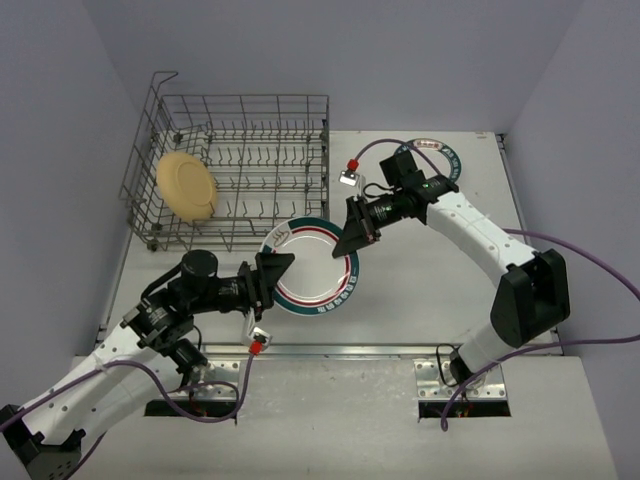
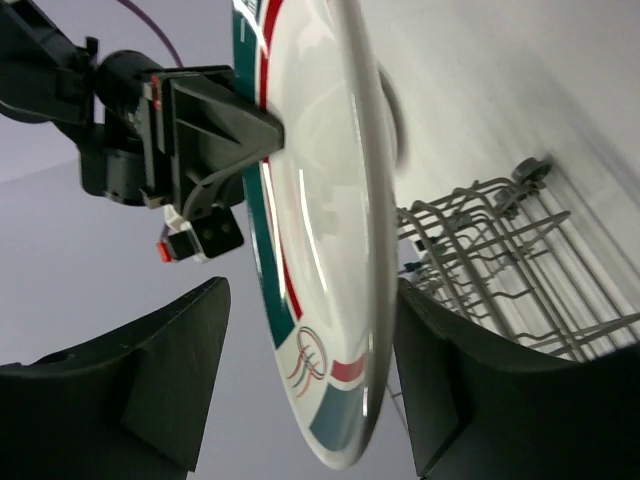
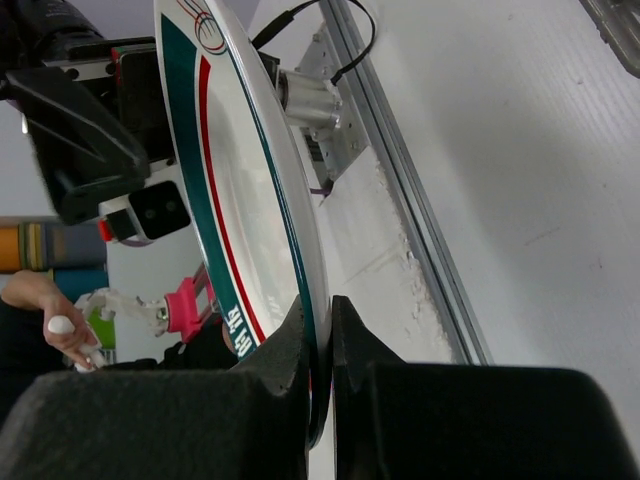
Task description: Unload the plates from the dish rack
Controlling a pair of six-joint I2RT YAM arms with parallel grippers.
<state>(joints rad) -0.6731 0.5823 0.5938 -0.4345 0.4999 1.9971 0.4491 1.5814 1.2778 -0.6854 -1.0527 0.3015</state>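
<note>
Teal-rimmed plate (image 1: 315,278) mid-air at centre: right gripper (image 1: 352,242) clamped on its rim, left gripper (image 1: 285,264) fingers apart around it. Tan plate (image 1: 186,186) waits in dish rack (image 1: 240,97), ten o'clock. Unloaded plate (image 1: 447,152) lies at one o'clock.

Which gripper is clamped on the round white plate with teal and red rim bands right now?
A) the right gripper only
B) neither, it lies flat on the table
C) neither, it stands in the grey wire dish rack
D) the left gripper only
A: the right wrist view shows the right gripper pinched shut on the rim of the white plate, while the left gripper has its fingers apart on either side of it.
</note>
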